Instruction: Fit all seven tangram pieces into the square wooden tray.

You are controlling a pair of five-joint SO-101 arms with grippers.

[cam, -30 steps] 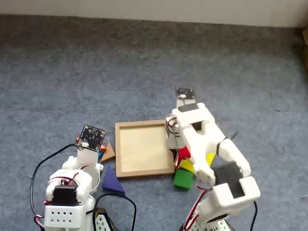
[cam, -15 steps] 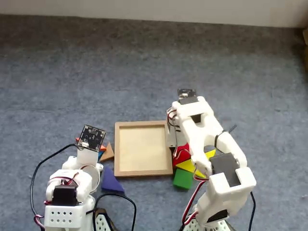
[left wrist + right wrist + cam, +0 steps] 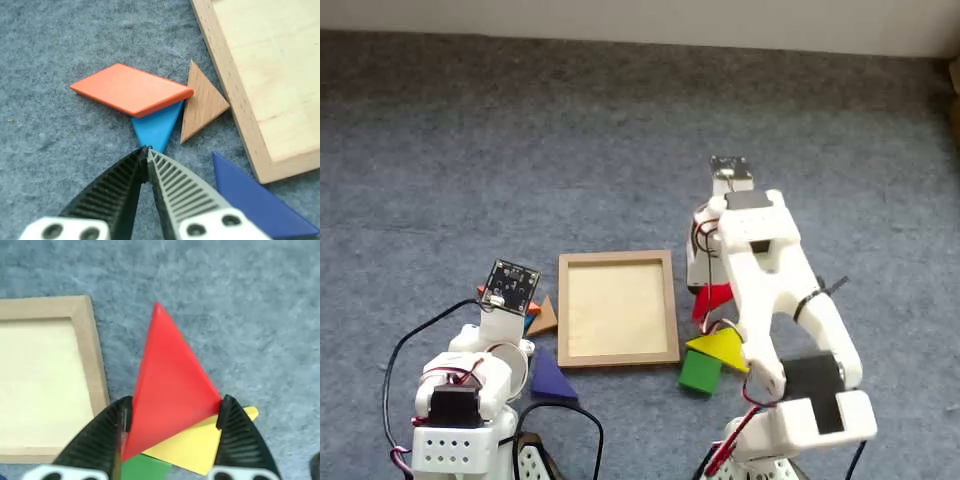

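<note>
The square wooden tray (image 3: 563, 310) lies with nothing in it between the two arms. My right gripper (image 3: 172, 412) is part open with a red triangle (image 3: 170, 380) between its fingers, just off the tray's right rim (image 3: 92, 355); the red triangle (image 3: 713, 298) sits above a yellow triangle (image 3: 720, 346) and a green square (image 3: 699, 372). My left gripper (image 3: 147, 151) is shut on nothing, its tips at the corner of a light blue triangle (image 3: 157, 127). An orange parallelogram (image 3: 130, 90) overlaps that triangle. A wooden triangle (image 3: 201, 102) lies beside the tray wall (image 3: 235, 100), and a dark blue triangle (image 3: 255, 202) is nearer the arm.
Grey carpet (image 3: 520, 150) covers the whole table, with open room beyond the tray and to both far sides. A pale wall edge (image 3: 620, 20) runs along the back. Cables trail from the left arm's base (image 3: 450, 420).
My right arm has risen a little beside the tray's right edge, taking the red triangle off the yellow and green pieces. The left arm has kept still.
</note>
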